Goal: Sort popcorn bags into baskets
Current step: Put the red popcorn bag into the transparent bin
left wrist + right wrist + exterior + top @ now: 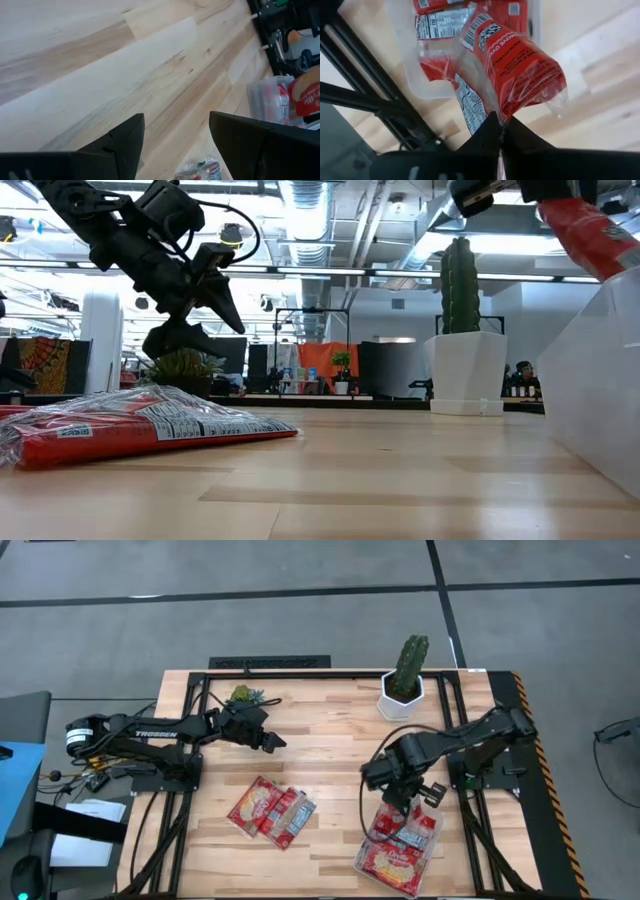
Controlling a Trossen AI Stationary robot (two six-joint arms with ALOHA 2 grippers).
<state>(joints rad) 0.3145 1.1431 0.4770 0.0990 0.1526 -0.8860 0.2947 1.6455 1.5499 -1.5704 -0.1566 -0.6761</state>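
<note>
My right claw [501, 131] pinches a popcorn bag [517, 65] by one end — it hangs just above the clear tray [432, 840] — while my left claw [272, 740] hovers open above the tabletop [330, 755].

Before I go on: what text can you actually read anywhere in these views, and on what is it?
"TROSSEN": white letters on the left arm, high view.
"MOVE OVE", cut off: the popcorn bag in the right gripper.
Nutrition panels and codes on bags in the basket: too small.
Table bags: print unreadable.
</note>
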